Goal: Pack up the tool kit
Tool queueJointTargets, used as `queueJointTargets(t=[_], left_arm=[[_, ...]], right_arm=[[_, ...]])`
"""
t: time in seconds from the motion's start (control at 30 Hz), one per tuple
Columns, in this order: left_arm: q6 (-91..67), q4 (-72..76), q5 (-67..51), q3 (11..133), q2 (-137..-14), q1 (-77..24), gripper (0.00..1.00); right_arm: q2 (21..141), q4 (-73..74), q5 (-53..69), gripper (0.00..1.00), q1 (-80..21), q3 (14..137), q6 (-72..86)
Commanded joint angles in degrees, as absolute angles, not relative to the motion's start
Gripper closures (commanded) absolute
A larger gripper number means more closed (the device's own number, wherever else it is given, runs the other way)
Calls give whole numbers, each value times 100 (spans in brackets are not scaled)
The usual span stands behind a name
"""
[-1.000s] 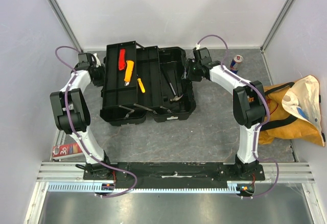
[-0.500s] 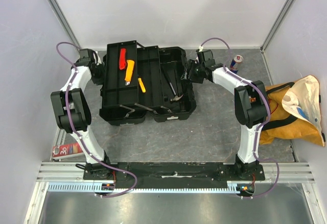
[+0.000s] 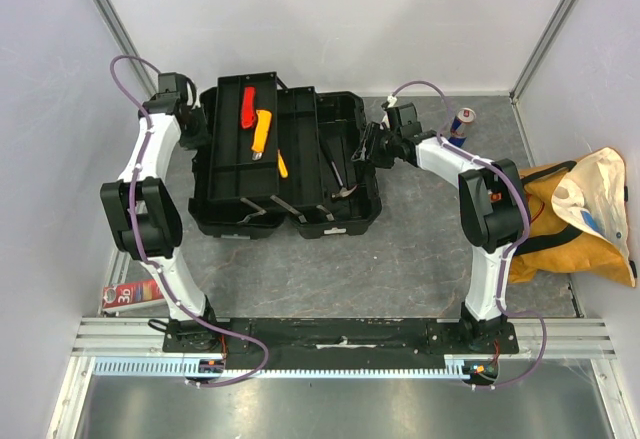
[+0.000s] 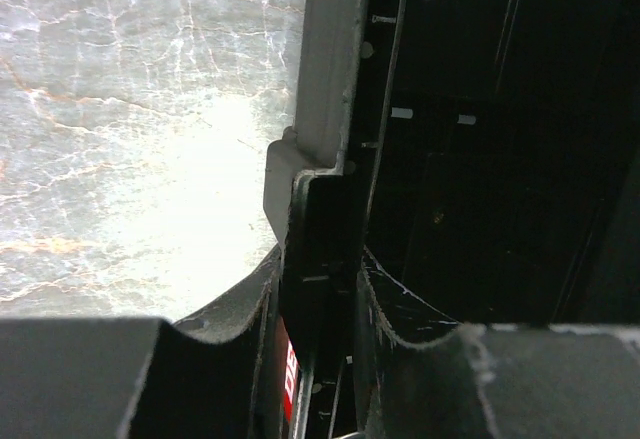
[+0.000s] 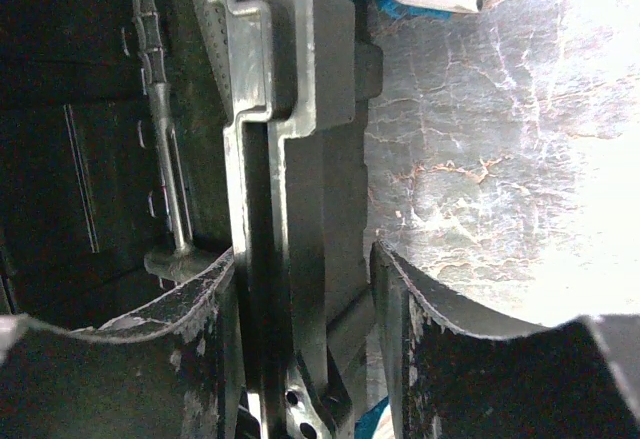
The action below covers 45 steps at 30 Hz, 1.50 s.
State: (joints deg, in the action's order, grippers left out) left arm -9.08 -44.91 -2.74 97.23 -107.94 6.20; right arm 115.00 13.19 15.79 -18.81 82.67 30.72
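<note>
Open black toolbox (image 3: 330, 221) w/ red/yellow tools (image 3: 262, 131); L gripper (image 4: 318, 279), R gripper (image 5: 305, 259) clamp its walls.

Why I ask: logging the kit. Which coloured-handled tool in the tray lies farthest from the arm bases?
The red-handled tool, at the far end of the tray; the orange-handled tool and the small yellow-handled tool lie nearer.

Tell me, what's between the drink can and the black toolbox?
Only the right gripper and the arm behind it, above the grey table; the gripper clamps the toolbox wall. The top view shows it.
</note>
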Motion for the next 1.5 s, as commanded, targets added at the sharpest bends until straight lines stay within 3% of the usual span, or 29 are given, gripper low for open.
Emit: queueJointTargets(t=[0.0, 0.53, 0.67, 0.87, 1.1, 1.47], left_arm=[[-422, -3770, 518, 10441, -10099, 431, 98], [-9, -3823, 1046, 10520, -10116, 360, 98], [-9, -3902, 1028, 10722, -10081, 369, 98], [-9, -3981, 1142, 10960, -10046, 308, 98], [211, -4122, 1336, 11223, -10020, 194, 98], [527, -4148, 2248, 11452, -9949, -491, 98]], right_arm=[[11320, 1284, 1600, 46, -1986, 8051, 3234], [11426, 1204, 1564, 50, -2153, 7963, 3402], [11505, 1204, 1591, 58, -2215, 7954, 3384], [11601, 1204, 1591, 84, -2355, 7945, 3384], [11672, 1152, 1494, 98, -2540, 7954, 3480], [11856, 1028, 1275, 100, -2848, 8007, 3902]])
